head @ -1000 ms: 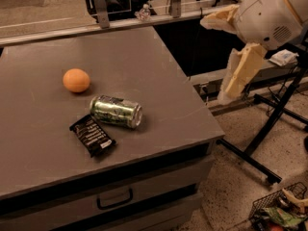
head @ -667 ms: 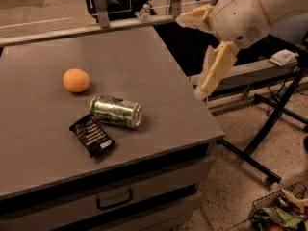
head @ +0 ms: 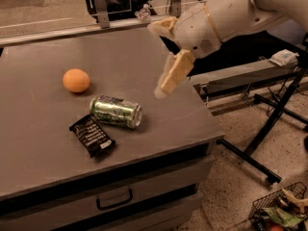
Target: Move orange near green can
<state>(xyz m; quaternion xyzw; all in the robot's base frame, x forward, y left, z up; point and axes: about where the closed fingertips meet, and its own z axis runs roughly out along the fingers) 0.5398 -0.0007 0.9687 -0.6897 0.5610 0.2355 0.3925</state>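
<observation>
The orange (head: 76,80) sits on the grey table (head: 43,162), left of the middle. The green can (head: 116,112) lies on its side a short way to the right of the orange and nearer the front, apart from it. My gripper (head: 154,60) hangs above the table's right part, to the right of the can and the orange. Its fingers (head: 174,72) are spread open and hold nothing.
A black snack wrapper (head: 92,136) lies just in front of the can on its left. The table has a drawer with a handle (head: 114,199) below its front edge. A black metal stand (head: 269,129) and a wire basket (head: 276,211) are on the floor to the right.
My arm has swung left from beyond the table's right edge to above its right part. The orange, can and wrapper have not moved.
</observation>
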